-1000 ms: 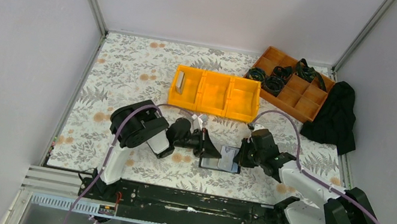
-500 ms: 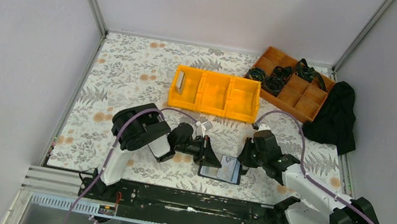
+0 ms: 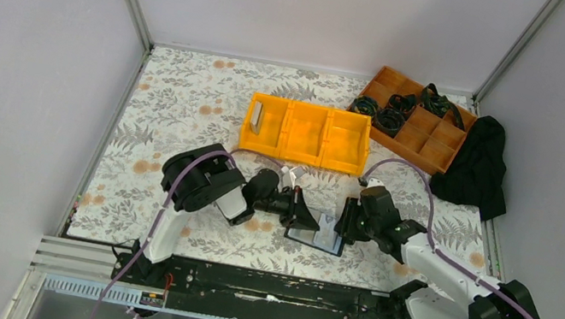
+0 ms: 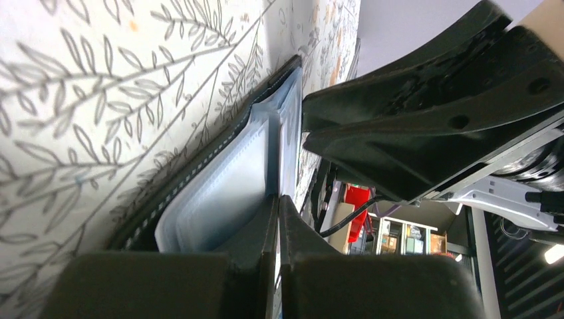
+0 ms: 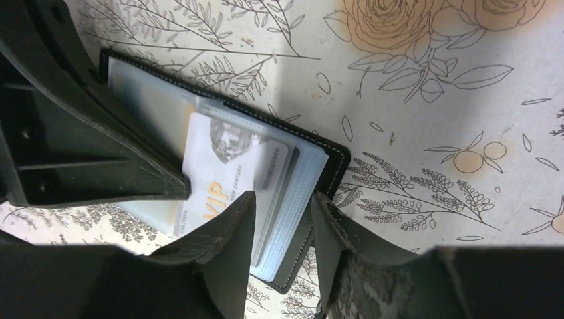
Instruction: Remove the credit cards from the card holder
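Right pincer [image 5: 282, 199] is released, fingers either side of the lower-right edge of the open card holder [image 5: 302, 169]. Left pincer [image 5: 178, 186] is clenched, tip down on the sleeves from the left and crowding the white VIP credit card [image 5: 226, 166]. The holder lies flat on the counter [image 5: 432, 100], long axis running upper left to lower right. The yellow bin [image 3: 306, 133] sits apart, higher in the top view.

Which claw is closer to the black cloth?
Right. The right claw sits at the card holder's right edge, on the black cloth's side; the left claw is at its left edge.
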{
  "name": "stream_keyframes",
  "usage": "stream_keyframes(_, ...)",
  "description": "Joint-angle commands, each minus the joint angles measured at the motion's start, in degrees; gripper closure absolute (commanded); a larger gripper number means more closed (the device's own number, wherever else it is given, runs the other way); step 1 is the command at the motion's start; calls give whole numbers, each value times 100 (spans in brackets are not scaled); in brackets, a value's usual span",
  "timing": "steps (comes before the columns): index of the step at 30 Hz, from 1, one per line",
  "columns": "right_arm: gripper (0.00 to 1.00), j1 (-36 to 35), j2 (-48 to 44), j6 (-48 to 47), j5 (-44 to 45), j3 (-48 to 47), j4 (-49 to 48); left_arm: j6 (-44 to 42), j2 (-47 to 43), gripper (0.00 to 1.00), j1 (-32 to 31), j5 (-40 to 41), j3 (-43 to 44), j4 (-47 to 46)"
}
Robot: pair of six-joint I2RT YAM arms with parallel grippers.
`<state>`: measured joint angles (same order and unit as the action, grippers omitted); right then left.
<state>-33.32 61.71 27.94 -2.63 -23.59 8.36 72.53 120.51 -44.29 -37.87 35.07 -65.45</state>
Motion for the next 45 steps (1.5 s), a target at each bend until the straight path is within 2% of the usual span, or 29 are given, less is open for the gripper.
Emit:
stream_keyframes(1,57,-9,159,-65,-82,-41,-95,-273,67,100,78,213,193,312)
stream_keyframes(8,57,-8,382,-91,-54,-15,-262,-284,124,100,102,161,227,307)
stream_keyframes(12,65,-8,688,10,-296,109,-696,-258,194,99,101,87,266,291)
stream_keyframes(17,72,-8,921,171,-522,164,-1037,-290,215,82,105,106,298,410)
stream_keyframes(23,80,-14,1003,209,-669,238,-1210,-196,311,70,98,10,420,313)
stream_keyframes(30,82,-10,1054,238,-708,311,-1332,180,333,58,96,-156,483,-116)
stream_keyframes(40,82,-13,1127,229,-727,333,-1414,677,345,57,64,-387,535,-840)
stream_keyframes(45,83,-10,1065,227,-732,329,-1374,398,366,57,48,-158,624,-308)
